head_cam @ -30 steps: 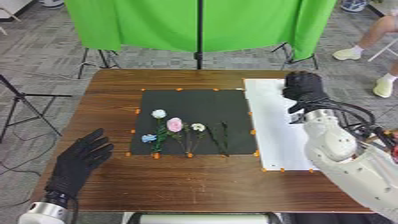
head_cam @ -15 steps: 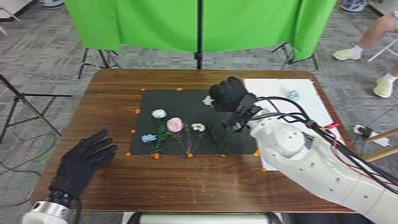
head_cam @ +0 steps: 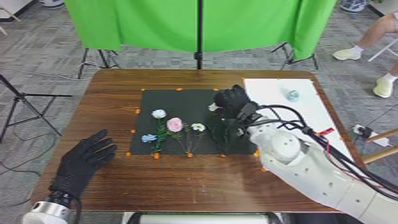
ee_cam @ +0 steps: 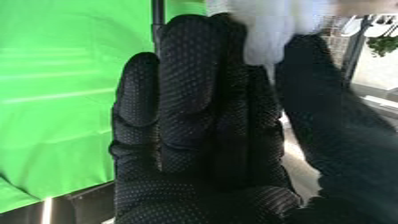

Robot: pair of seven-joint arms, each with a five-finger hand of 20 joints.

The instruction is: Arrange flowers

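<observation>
I have my right hand [head_cam: 234, 101] just above the middle of the head view, over the upper right part of the black mat [head_cam: 169, 99], with a white flower [head_cam: 213, 107] pinched between thumb and fingers. I judge that I grip the loose bloom to set it at the top of the stems already on the mat. The pink flower [head_cam: 175, 124], blue flower [head_cam: 149, 138], tall white flower [head_cam: 158, 114] and small white flower [head_cam: 198, 127] lie left of centre, heads mostly up the frame, probably for a spread bunch. My left hand [head_cam: 87, 152] rests relaxed at lower left, fingers extended, out of the way. My own glove hides part of the held bloom, so I can't tell whether it touches the mat; dark greenery [head_cam: 218, 131] blends into the black, and I can't identify the pale blue thing [head_cam: 291, 95] on the white sheet [head_cam: 266, 90] at upper right
</observation>
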